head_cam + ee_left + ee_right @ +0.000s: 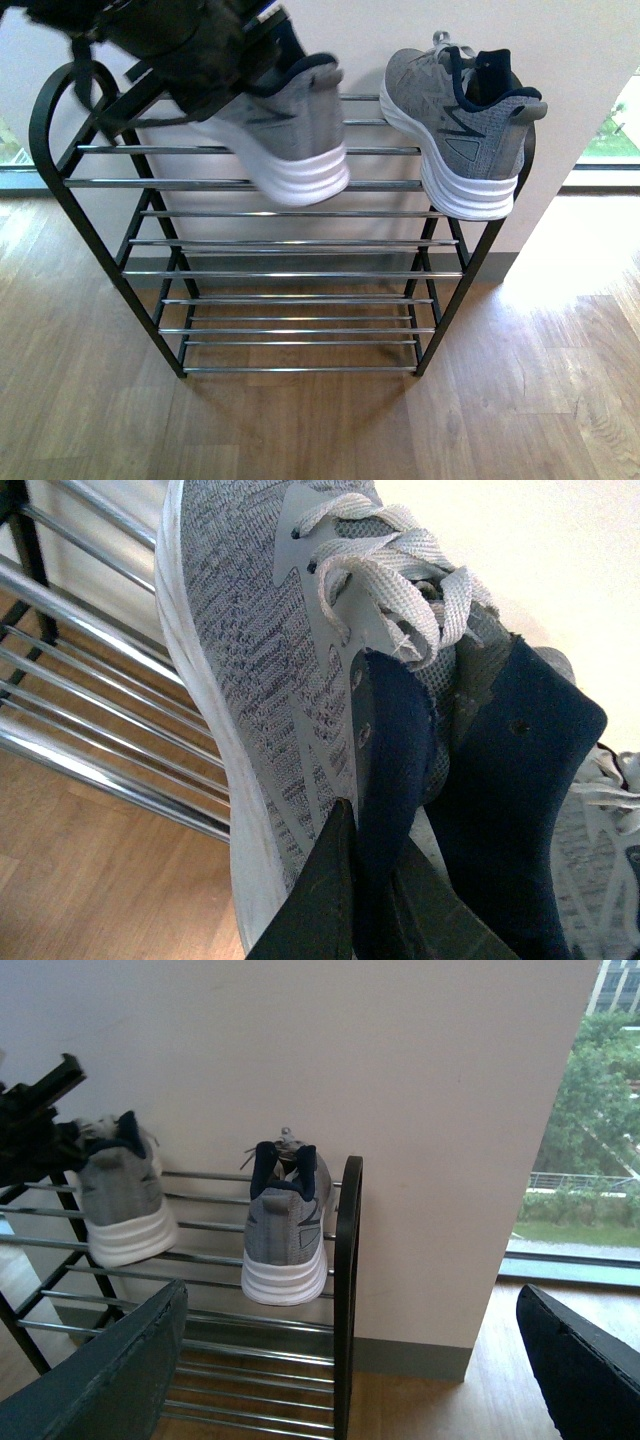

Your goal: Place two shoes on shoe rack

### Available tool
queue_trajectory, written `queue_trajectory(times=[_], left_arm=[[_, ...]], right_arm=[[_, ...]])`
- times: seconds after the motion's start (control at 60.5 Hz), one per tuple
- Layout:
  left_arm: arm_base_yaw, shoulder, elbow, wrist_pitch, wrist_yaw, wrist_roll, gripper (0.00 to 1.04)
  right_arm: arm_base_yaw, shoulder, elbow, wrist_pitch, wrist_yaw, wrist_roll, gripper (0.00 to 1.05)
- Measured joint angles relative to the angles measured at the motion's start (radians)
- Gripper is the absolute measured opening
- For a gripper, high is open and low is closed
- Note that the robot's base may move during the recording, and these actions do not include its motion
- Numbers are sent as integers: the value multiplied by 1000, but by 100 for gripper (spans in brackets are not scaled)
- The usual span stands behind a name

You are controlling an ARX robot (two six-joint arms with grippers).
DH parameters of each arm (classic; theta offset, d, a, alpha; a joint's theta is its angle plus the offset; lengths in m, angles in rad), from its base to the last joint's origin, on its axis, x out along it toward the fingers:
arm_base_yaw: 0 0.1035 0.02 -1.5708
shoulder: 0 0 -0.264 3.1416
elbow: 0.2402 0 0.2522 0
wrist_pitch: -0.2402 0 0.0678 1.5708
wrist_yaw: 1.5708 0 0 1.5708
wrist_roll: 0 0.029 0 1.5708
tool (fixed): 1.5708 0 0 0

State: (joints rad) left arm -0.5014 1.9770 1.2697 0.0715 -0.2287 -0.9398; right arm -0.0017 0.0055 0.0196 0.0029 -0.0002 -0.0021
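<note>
My left jaws are clamped on one shoe (290,130) by its navy collar, over the rack's (45,150) top shelf. The second shoe (460,130) sits on that shelf, right of them. My right jaws gape wide, empty.

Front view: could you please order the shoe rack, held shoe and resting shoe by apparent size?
1. shoe rack, clearly largest.
2. held shoe and resting shoe look alike; left gripper partly hides the held one, so unranked.

Right gripper (352,1295) gapes wide. One sneaker (285,1230) sits heel-out on the top shelf of the rack (348,1260), beside its end post. The other sneaker (120,1205) hangs in the left gripper (35,1125).
</note>
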Motion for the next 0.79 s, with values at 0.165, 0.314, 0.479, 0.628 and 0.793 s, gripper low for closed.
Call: queue_trajectory(times=[0.165,0.314,0.479,0.628,0.793], left_arm=[[-72,129,203,-158,68,56,2],[-119,198,308,-244,78,163,2],[-124,234,367,-233,119,237,2],[-124,257,388,-228,123,289,2],[-109,239,344,-184,112,330,12]], right_arm=[[0,0,0,0,0,0,95],[0,0,0,0,0,0,95],[0,0,0,0,0,0,95],[0,0,0,0,0,0,95],[0,0,0,0,0,0,95]])
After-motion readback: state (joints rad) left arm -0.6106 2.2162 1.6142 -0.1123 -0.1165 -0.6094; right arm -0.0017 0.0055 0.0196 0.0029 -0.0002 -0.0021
